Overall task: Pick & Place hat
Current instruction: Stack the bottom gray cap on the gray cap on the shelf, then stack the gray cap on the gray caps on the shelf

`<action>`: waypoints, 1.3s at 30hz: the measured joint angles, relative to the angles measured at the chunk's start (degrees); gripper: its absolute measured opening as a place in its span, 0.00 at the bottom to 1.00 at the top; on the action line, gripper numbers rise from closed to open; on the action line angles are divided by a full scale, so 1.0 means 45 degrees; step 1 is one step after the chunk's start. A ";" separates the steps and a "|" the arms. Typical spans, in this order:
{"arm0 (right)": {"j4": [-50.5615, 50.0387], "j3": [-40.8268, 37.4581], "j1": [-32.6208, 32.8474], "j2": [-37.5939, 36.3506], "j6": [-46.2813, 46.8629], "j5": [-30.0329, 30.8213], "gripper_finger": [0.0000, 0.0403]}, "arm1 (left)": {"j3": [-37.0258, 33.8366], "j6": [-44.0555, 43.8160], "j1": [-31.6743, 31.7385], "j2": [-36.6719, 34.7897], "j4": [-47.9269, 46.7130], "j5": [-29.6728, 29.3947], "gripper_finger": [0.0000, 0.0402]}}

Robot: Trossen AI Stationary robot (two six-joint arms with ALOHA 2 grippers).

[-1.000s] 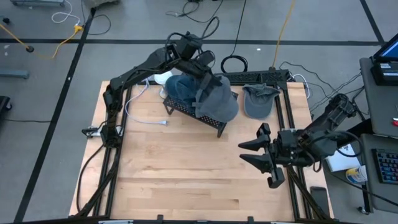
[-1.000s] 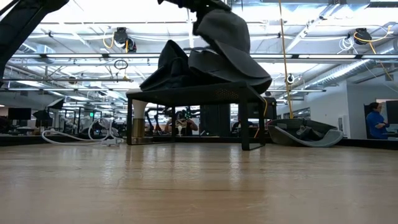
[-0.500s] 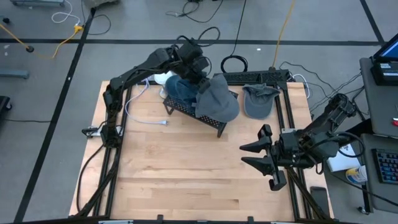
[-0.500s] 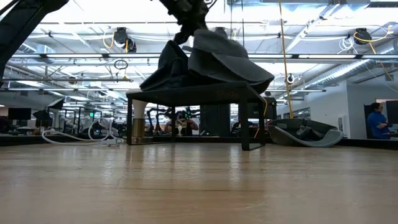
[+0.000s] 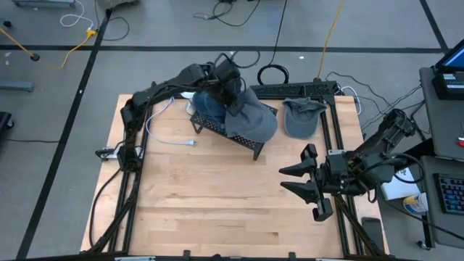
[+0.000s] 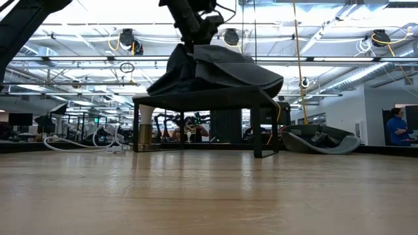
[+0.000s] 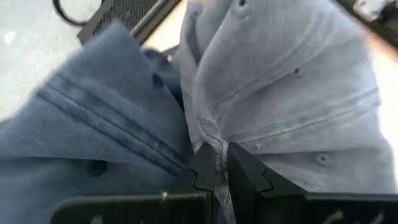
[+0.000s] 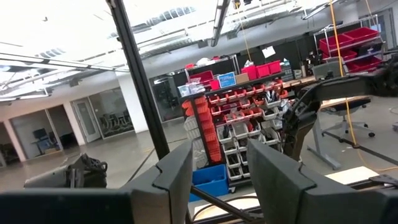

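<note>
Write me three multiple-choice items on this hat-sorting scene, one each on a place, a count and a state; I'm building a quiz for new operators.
1. Where does the grey hat lie?
A. on the black rack
B. on the floor
C. in the right gripper

2. How many hats show in the high view?
A. one
B. three
C. five

3. How do the left gripper jaws stand?
A. wide open
B. shut on the grey hat
C. out of sight

Key: 1 A, the hat drapes over the rack. 2 B, the grey one, a blue hat beside it, and a grey cap on the table. 3 B, the left wrist view shows fabric pinched between them.
</note>
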 joint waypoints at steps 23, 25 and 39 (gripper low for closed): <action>0.0139 0.0000 0.0000 -0.0125 -0.0617 0.0136 0.36 | 0.0614 -0.0533 0.0048 -0.0050 0.0228 -0.0322 0.67; 0.0160 0.0000 0.0000 -0.0159 -0.0601 0.0617 0.36 | 0.1023 -0.0594 0.0095 -0.0050 0.0051 -0.0317 0.71; -0.0490 -0.0005 0.0005 -0.0464 -0.0593 0.5375 0.40 | 0.2722 -0.0604 0.0166 -0.0935 -0.1440 -0.0125 0.83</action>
